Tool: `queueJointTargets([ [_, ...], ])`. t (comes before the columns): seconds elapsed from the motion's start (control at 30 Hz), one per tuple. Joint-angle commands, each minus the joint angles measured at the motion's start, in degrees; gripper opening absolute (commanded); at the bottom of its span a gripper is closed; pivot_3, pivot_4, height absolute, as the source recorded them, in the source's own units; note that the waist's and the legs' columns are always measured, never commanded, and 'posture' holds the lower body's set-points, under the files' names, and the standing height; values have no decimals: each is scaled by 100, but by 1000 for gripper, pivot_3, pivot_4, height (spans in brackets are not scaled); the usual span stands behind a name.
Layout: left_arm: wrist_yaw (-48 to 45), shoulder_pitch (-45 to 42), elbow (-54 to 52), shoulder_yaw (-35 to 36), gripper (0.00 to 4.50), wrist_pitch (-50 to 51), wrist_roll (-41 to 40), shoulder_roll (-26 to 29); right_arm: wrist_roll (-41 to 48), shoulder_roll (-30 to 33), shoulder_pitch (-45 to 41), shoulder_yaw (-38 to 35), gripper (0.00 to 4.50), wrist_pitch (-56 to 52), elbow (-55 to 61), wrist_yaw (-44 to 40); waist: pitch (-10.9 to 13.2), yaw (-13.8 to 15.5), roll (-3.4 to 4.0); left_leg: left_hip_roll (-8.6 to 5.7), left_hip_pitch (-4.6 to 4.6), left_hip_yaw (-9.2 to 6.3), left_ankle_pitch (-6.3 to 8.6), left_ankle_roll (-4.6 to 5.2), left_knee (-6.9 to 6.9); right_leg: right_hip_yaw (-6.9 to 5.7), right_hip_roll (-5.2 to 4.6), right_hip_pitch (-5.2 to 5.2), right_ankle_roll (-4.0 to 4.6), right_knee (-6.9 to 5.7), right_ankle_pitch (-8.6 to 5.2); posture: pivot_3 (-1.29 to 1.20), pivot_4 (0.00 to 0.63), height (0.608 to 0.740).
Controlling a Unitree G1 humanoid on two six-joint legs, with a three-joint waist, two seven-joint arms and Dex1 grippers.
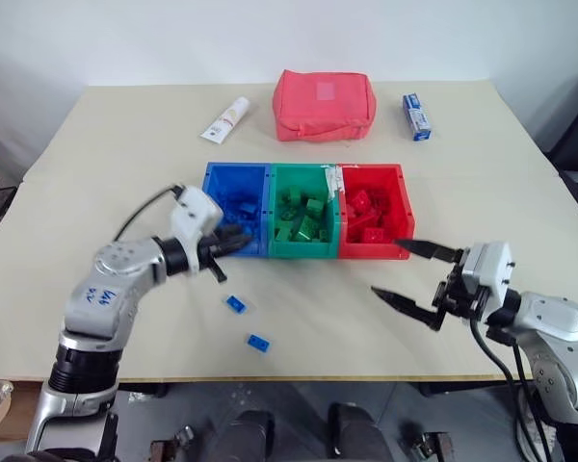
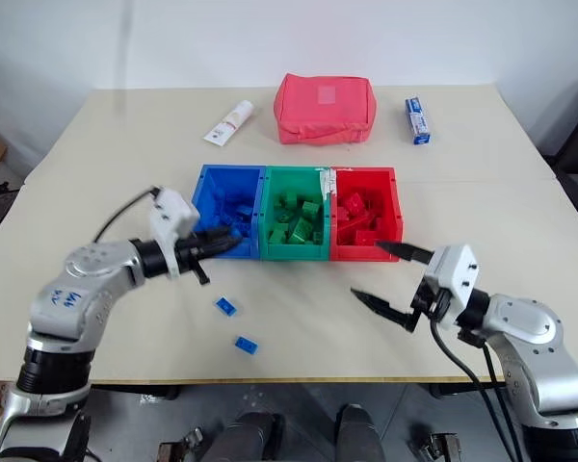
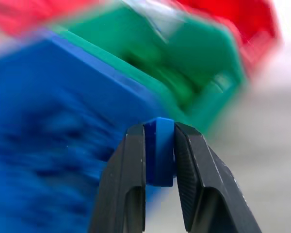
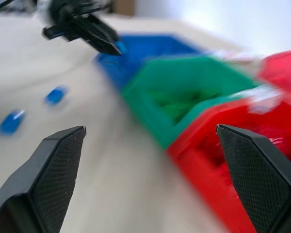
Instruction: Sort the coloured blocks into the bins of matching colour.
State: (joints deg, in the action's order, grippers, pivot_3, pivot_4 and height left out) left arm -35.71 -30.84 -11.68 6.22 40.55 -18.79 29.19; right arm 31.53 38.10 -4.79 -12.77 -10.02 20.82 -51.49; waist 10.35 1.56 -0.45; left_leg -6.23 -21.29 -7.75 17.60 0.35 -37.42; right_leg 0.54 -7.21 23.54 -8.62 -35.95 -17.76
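Note:
Three joined bins stand mid-table: blue bin (image 1: 209, 189), green bin (image 1: 299, 169) and red bin (image 1: 395, 192), each holding bricks of its own colour. My left gripper (image 1: 239, 240) hovers at the blue bin's near edge, pointing level toward it. It is shut on a small blue block (image 3: 159, 150), which stands upright between the black fingers. Two more blue blocks (image 1: 236, 303) (image 1: 259, 341) lie on the table in front of the blue bin. My right gripper (image 1: 385, 267) hangs open with nothing between its fingers, just in front of the red bin.
At the back of the table lie a red fabric pouch (image 1: 325, 104), a white tube (image 1: 225, 119) and a small blue-and-white box (image 1: 416, 115). The table's front edge (image 1: 289, 377) runs just beyond the loose blocks.

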Motion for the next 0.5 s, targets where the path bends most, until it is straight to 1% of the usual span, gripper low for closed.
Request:
queueJointTargets([
  [0.03,524,-358,213,247,496,-4,-31,-216,101,-10,-108,-228,4500,5,158,178,-1,9,-1,-2,-1,-3,0,1,-2,-3,-1,-2,-1,0,0,0,150,740],
  [0.2,659,-501,476,220,496,-49,-23,-290,54,11,-143,-174,4500,-1,126,168,-1,-23,-1,-2,-4,-1,2,4,12,-1,-1,5,-1,3,0,0,150,740],
  [0.27,542,-594,805,136,1235,-133,10,-257,-109,78,-244,10,4500,110,12,1,-1,-27,-1,-1,-4,2,2,4,11,0,0,7,-1,4,0,0,150,740],
  [0.3,412,-590,865,136,1451,-172,-41,-217,-168,103,-286,80,4500,151,-38,-76,-1,-30,-1,0,-3,3,2,3,7,0,1,7,-1,4,0,0,150,740],
  [0.33,306,-550,887,153,1786,-266,-46,-142,-204,112,-318,126,4500,179,-80,-134,-1,-32,-1,1,-1,6,1,2,5,1,2,6,-1,1,0,0,150,740],
  [0.5,-293,-219,1068,532,3333,-881,-131,392,-271,74,-430,289,4500,249,-253,-340,-1,-49,-1,4,-1,7,-1,-1,7,4,3,9,-1,-2,0,0,150,740],
])
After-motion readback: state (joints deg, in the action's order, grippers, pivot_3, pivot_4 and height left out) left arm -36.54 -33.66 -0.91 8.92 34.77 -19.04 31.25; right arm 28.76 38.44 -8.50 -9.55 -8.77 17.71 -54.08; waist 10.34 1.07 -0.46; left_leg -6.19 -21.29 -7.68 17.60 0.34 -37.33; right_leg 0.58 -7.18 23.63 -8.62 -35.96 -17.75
